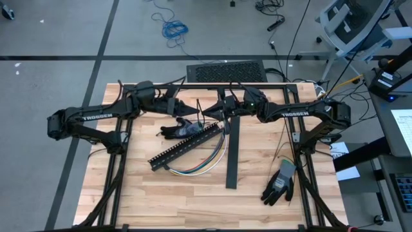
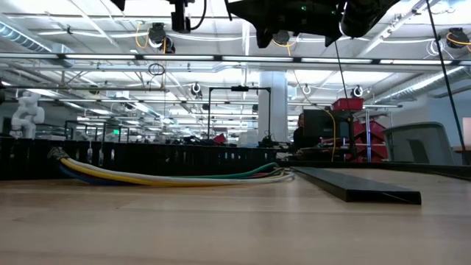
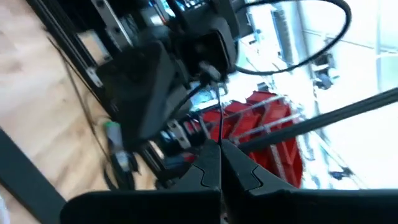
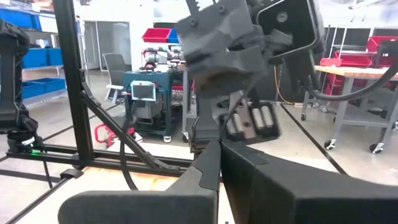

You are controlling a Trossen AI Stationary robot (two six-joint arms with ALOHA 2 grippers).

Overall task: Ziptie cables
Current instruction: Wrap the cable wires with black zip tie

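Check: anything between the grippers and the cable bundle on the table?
Yes. The black slotted duct and a black glove lie between the left gripper, the right gripper and the cables. Both grippers are shut, raised near the table's far edge.

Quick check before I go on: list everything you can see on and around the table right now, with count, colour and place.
cables: one loose bundle, white, yellow, green, curving on the table beside the slotted duct.
slotted duct: one, black, lying diagonally mid-table.
flat strip: one, black, lying lengthwise right of the bundle.
glove: one, grey and black, near the table's right edge.
second glove: one, black, at the duct's upper end.
blue cable: one coil, on the floor beyond the table.
table: one, light wood.
left gripper: shut, raised above the table's far side, holding a thin black zip tie.
right gripper: shut, raised, facing the left one.
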